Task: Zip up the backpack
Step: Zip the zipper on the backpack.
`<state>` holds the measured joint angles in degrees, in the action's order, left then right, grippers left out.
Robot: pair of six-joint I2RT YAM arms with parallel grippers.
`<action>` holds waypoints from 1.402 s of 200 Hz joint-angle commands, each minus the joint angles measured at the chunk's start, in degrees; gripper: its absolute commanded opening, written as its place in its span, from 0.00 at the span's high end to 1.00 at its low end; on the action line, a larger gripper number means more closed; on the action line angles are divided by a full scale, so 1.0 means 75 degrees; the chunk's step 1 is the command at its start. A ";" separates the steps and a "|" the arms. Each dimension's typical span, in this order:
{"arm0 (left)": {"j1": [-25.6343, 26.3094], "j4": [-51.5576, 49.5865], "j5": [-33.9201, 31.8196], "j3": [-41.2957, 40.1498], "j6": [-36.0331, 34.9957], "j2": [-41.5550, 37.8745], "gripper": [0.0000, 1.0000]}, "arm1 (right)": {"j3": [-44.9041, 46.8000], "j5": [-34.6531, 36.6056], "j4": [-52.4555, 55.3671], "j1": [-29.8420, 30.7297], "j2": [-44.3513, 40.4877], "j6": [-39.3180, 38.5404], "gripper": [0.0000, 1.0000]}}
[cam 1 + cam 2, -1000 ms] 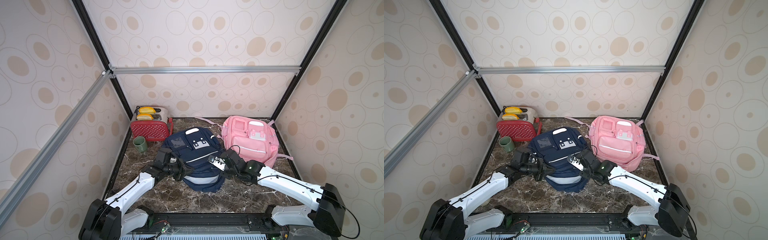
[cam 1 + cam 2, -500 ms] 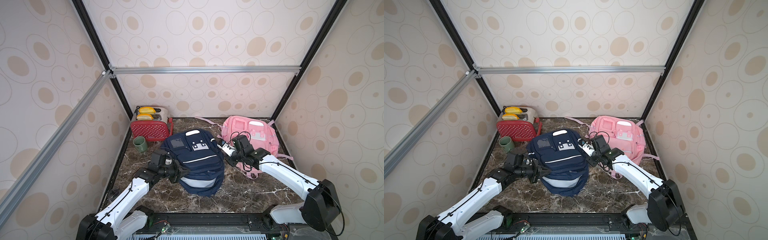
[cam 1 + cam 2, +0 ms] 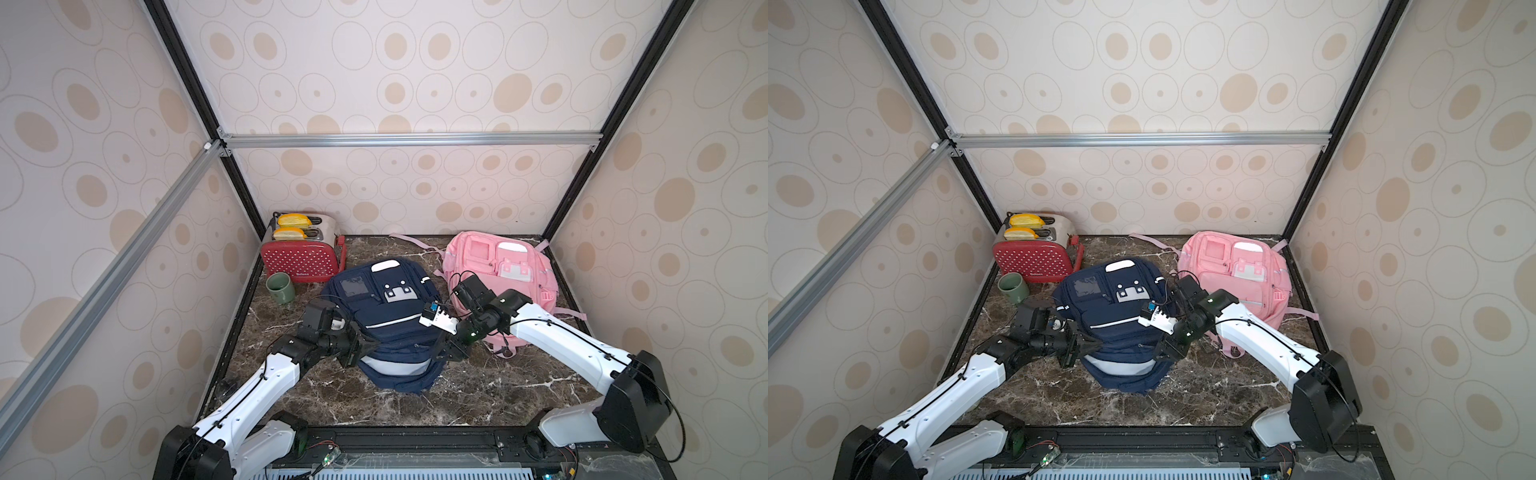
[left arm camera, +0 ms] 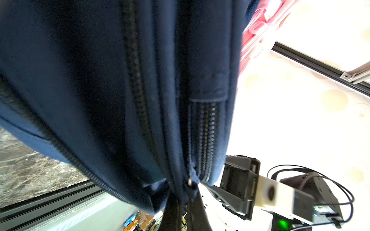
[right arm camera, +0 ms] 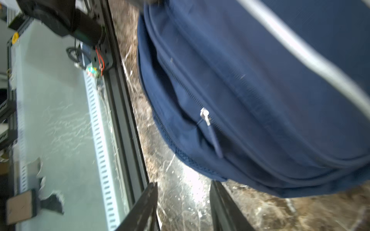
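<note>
The navy backpack [image 3: 390,328] [image 3: 1121,328] lies flat in the middle of the marble table in both top views. My left gripper [image 3: 368,345] [image 3: 1094,345] is at its left side, shut on a fold of the navy fabric beside the zipper, as the left wrist view shows [image 4: 185,197]. My right gripper [image 3: 446,353] [image 3: 1169,351] is at the bag's front right side, open and holding nothing [image 5: 183,182]. In the right wrist view a silver zipper slider [image 5: 204,116] with a blue cord pull sits on the bag's side, apart from the fingers [image 5: 149,197].
A pink backpack [image 3: 498,266] lies at the back right, just behind my right arm. A red toaster [image 3: 299,257] and a green mug [image 3: 281,286] stand at the back left. The table's front rail [image 5: 120,112] runs close to the right gripper.
My right gripper has gone from shut to open and moved from beside the pink backpack down to the navy bag's front right side. The left gripper keeps its grip.
</note>
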<state>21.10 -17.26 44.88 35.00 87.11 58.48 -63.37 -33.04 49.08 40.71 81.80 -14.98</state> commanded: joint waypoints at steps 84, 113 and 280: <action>-0.0057 0.0524 -0.0090 0.0026 -0.0050 -0.0168 1.00 | -0.0735 0.0209 -0.0158 0.0033 0.1099 -0.0321 0.53; -0.0069 0.0598 -0.0092 0.0009 -0.0002 -0.0205 1.00 | -0.0828 0.0224 -0.0214 0.0027 0.1365 -0.0366 0.54; -0.0062 0.1004 -0.0193 -0.0161 0.0256 -0.0245 1.00 | -0.1817 0.0397 0.0042 0.0880 0.2558 0.0087 0.78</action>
<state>21.10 -14.90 44.45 33.39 88.71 58.13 -75.59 -29.87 51.66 46.68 99.90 -14.81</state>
